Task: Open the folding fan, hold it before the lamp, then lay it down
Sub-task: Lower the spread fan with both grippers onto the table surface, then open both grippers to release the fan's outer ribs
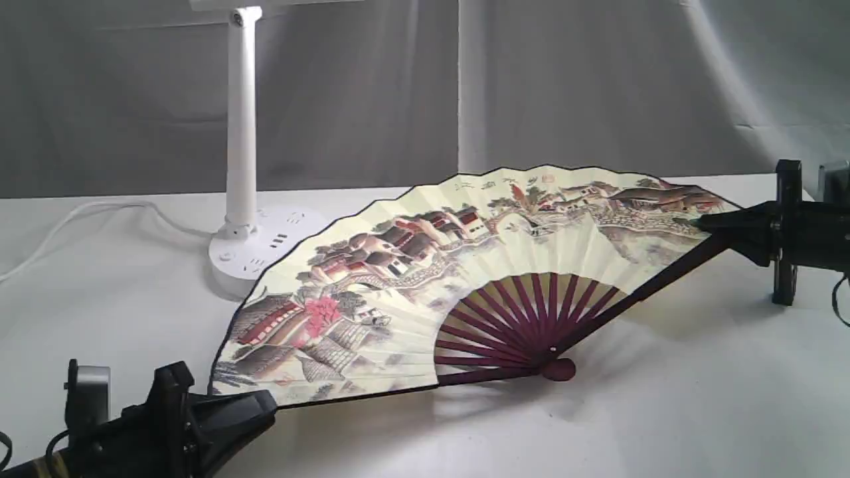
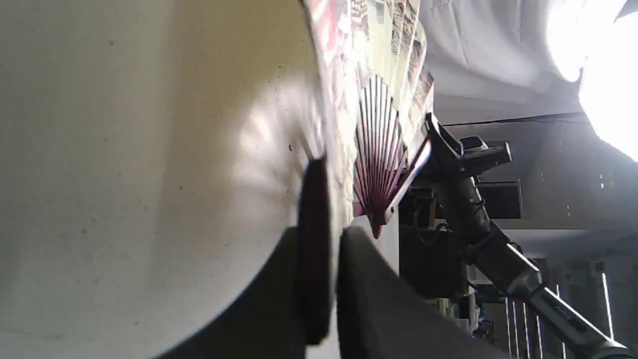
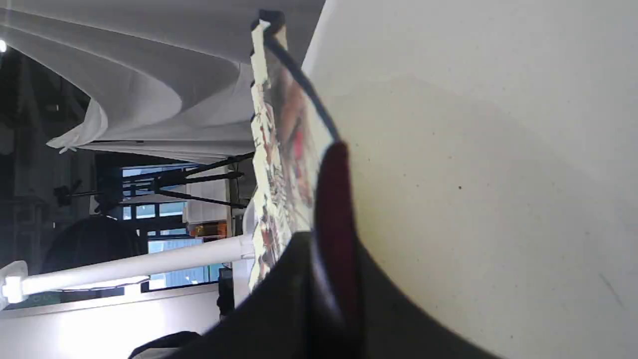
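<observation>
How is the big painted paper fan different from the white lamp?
The cream paper folding fan with maroon ribs is spread wide and leaning; the white desk lamp with a slim post stands upright. The fan shows painted houses; the lamp is plain white. The left gripper and right gripper hold the fan; nothing holds the lamp.

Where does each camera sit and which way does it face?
Exterior view: low over the table, facing the folding fan and lamp; left gripper and right gripper clamp the fan's ends.
Left wrist view: behind the left gripper, looking along the fan to the right arm.
Right wrist view: behind the right gripper, looking along the fan to the lamp.
Shared: both wrist views see the fan edge-on.
</observation>
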`<action>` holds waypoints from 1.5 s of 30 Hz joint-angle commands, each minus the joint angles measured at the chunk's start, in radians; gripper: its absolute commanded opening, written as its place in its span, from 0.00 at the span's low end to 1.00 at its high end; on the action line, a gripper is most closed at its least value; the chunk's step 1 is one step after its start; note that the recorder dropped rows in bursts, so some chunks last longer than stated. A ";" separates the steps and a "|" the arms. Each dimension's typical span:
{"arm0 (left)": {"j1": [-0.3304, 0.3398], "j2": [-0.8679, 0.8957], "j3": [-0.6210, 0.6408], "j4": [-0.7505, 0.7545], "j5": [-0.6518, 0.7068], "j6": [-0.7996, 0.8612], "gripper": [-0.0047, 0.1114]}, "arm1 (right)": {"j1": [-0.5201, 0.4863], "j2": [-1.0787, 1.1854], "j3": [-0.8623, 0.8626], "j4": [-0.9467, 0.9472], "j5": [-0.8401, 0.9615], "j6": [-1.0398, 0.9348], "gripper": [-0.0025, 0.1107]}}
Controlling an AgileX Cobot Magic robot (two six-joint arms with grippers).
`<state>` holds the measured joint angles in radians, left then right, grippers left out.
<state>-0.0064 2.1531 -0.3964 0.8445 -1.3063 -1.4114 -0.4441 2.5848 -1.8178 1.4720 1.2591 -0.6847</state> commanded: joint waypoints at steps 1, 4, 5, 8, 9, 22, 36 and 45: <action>0.013 0.109 0.018 -0.106 0.085 0.055 0.04 | -0.021 0.004 0.007 0.014 -0.072 -0.021 0.02; 0.013 0.109 0.018 -0.106 0.085 0.055 0.07 | -0.021 0.004 0.007 0.014 -0.061 -0.021 0.02; 0.013 0.109 0.018 -0.102 0.085 0.055 0.09 | -0.021 0.004 0.007 0.014 -0.062 -0.021 0.02; 0.013 0.109 0.018 -0.095 0.085 0.048 0.17 | -0.021 0.004 0.007 0.016 -0.047 -0.016 0.10; 0.013 0.109 0.018 -0.092 0.085 0.048 0.21 | -0.021 0.004 0.007 0.016 -0.042 -0.009 0.15; 0.015 0.035 0.018 -0.020 0.085 -0.001 0.56 | -0.023 0.004 0.007 -0.011 -0.038 0.020 0.75; 0.019 -0.109 0.018 0.006 0.085 0.021 0.56 | -0.021 0.002 -0.182 -0.332 -0.038 -0.216 0.81; 0.019 -0.262 0.018 0.011 0.085 0.110 0.56 | -0.021 0.002 -0.365 -0.609 -0.038 -0.155 0.81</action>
<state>0.0104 1.9207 -0.3820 0.8627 -1.2207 -1.3175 -0.4596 2.5892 -2.1536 0.9245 1.2223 -0.8604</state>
